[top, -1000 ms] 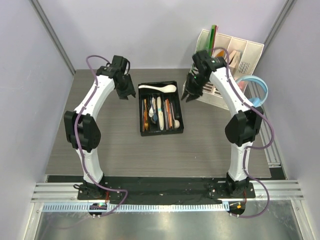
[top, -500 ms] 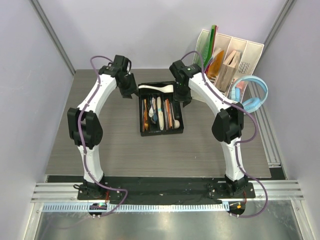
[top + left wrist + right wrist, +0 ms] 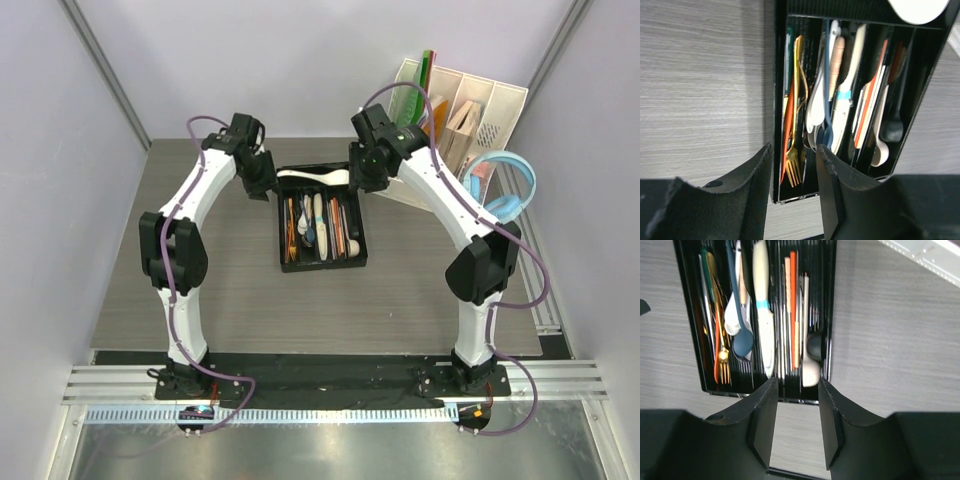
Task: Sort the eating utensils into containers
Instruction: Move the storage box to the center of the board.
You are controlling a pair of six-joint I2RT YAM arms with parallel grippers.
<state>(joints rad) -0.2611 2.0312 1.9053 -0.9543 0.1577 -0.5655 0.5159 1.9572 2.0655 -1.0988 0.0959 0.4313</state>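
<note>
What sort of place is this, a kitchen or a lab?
Most likely a robot lab's test bench, not a kitchen: a left arm and a right arm bolted to a metal rail, and a cutlery tray near a desk organiser and headphones.

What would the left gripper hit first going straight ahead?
Likely the gold fork in the black tray's edge compartment, seen between the left gripper's open fingers; depth is unclear.

Black tray (image 3: 322, 266); white soup spoon (image 3: 318, 177); orange chopsticks (image 3: 793, 300); gold fork (image 3: 794, 167); slim spoon (image 3: 742, 346) perhaps navy; grey woodgrain table (image 3: 200, 280)
</note>
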